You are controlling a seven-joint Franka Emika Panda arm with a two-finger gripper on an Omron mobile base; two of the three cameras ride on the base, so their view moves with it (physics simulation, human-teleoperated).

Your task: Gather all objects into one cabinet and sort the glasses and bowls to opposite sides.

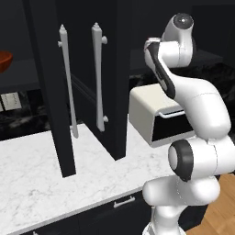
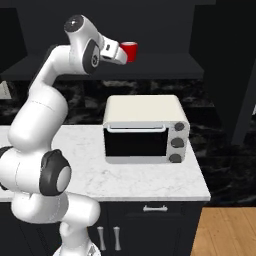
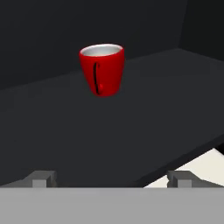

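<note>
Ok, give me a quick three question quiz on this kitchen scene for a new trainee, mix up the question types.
1. True or false: the end effector is shut on the red cup.
2. Multiple choice: what does the toaster oven stand on? A) the dark shelf B) the white marble counter C) the wooden floor
3. Fill in: the red cup stands upright on the dark ____, above the toaster oven.

Key
1. False: in the hand view the fingertips sit wide apart with the cup well ahead of them.
2. B: the white marble counter.
3. shelf
</note>
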